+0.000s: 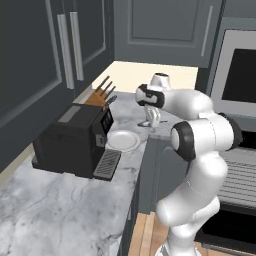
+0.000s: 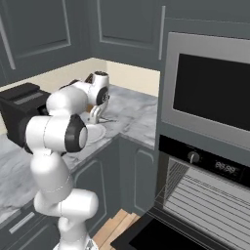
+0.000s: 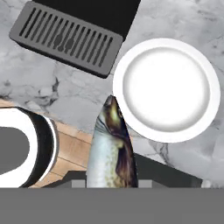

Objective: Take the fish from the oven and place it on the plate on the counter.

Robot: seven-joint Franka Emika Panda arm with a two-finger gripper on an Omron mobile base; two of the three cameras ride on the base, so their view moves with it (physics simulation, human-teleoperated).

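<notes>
End effector (image 1: 152,119) gripped the fish (image 3: 111,148), which projected from it toward the plate (image 3: 166,89) at 1 o'clock above the bench (image 3: 48,87).

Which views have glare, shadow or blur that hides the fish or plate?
Hand view: fish sharp, scales and dark back readable; plate has soft even shading in its well, no glare.
Left base view: plate pale and low-contrast beside the coffee machine, slightly soft.
Right base view: plate mostly hidden behind the arm; oven racks crisp.
</notes>
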